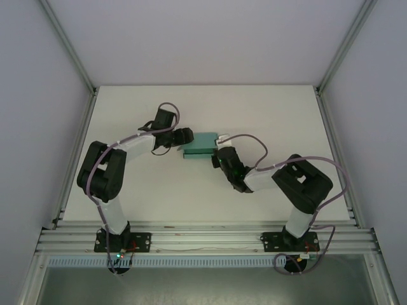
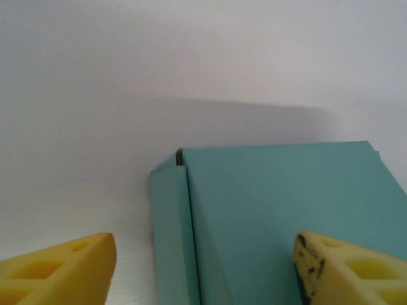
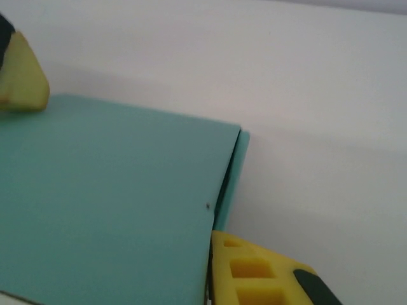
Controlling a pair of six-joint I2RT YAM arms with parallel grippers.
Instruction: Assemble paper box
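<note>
Plainly thin, light card, the paper box (image 1: 202,145) probably creases easily; grip its folded edges. Left gripper (image 2: 205,248) gapes, holding nothing; right gripper (image 1: 219,155) I cannot tell.

A white matte worktop (image 1: 191,197) sits between pale walls (image 1: 203,38). Grey aluminium rails (image 1: 75,155) run along its left and right sides, and slanted posts (image 1: 67,41) rise from the far corners. A slotted beam (image 1: 203,240) crosses the near edge, with a white toothed strip (image 1: 203,261) just below.

paper box (image 1: 202,145) — plain teal-green | left pincer (image 2: 205,248) — yellow fingers (image 2: 63,270), one black-smudged | table (image 1: 191,108) white
</note>
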